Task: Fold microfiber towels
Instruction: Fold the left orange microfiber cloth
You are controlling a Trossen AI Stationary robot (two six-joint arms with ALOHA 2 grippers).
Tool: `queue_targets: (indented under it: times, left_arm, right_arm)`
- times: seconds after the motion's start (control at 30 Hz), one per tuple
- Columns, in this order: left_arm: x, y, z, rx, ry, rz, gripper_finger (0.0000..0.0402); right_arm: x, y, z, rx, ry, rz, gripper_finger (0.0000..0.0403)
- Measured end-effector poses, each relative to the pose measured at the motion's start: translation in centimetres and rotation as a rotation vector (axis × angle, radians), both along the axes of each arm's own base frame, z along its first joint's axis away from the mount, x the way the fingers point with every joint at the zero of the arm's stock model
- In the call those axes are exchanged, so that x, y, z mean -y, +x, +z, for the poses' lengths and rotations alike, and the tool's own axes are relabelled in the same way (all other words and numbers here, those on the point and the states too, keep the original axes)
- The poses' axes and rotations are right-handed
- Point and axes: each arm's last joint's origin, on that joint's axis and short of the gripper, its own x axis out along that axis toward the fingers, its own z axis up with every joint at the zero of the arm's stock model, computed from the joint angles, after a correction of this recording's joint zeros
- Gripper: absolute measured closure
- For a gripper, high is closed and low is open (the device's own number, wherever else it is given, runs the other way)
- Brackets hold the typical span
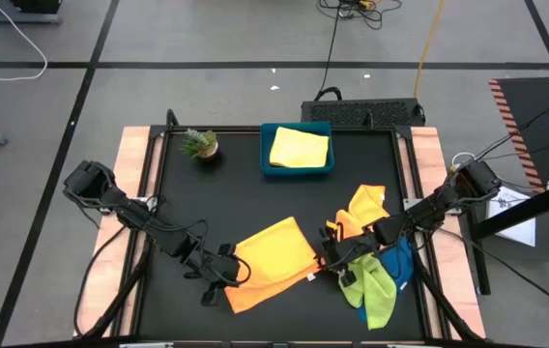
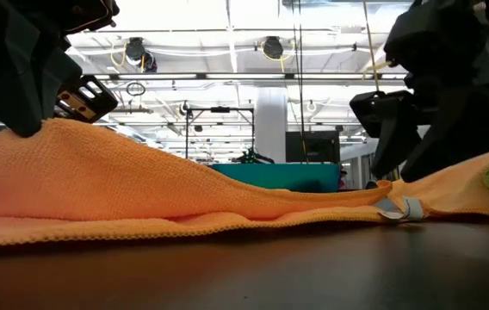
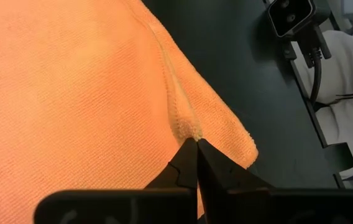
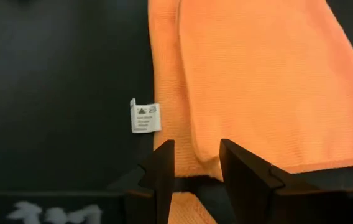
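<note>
Left claw (image 3: 196, 144) pinches the orange towel (image 1: 273, 261) while the right claw (image 4: 195, 163), released, straddles its far edge beside the crumpled towel pile (image 1: 376, 261).

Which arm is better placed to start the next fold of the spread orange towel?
Probably left: its end effector is already shut on the orange towel edge; the right end effector is open.

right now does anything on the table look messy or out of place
Yes: by the right gripper, an orange towel, a lime green towel and a blue towel lie crumpled and overlapping, unlike the flat orange towel.
</note>
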Motion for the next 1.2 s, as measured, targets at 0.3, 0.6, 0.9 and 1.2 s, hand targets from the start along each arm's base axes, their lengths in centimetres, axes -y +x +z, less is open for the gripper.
queue_targets:
  times: [0.3,0.6,0.9,1.2]
  left_arm:
    - [0.0,0.0,0.0,0.0,0.0,0.001,0.0399]
    - [0.0,0.0,0.0,-0.002,-0.002,0.004,0.0399]
    - [0.0,0.0,-0.1,-0.009,-0.002,0.007,0.0396]
    - [-0.1,-0.1,-0.1,-0.021,0.006,0.019,0.0397]
  right_arm:
    - [0.1,-0.1,-0.1,0.042,0.009,0.005,0.0291]
    - [0.0,0.2,-0.6,0.05,-0.001,0.014,0.0305]
    - [0.0,0.3,-1.4,0.031,-0.031,-0.005,0.0307]
    - [0.1,0.4,-1.8,0.033,-0.097,-0.018,0.0369]
